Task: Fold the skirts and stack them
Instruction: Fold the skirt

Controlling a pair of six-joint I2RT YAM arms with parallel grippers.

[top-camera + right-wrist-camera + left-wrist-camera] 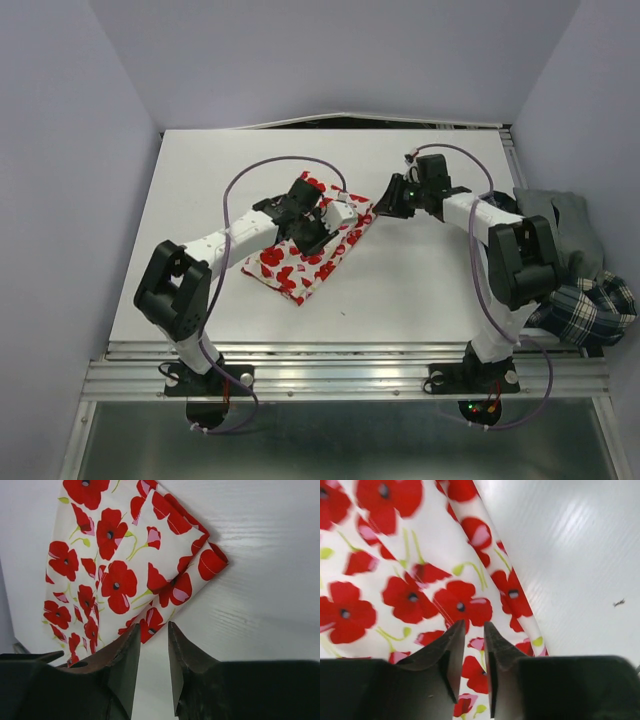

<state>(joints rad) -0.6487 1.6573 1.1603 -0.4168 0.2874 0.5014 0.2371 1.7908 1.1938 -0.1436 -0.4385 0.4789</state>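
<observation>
Altogether three skirts: poppy-print (290,272), grey (560,215), plaid (590,310); left hand (474,625), right hand (154,626) both narrowly ajar.

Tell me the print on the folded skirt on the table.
The skirt is white with red poppies and green stems; right wrist view shows the print best.

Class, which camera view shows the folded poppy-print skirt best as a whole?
The top external view: it alone shows the poppy-print skirt nearly whole, lying folded on the table, though the left arm covers part. The right wrist view shows one folded corner sharply; the left wrist view only a close-up of print and one edge.
</observation>
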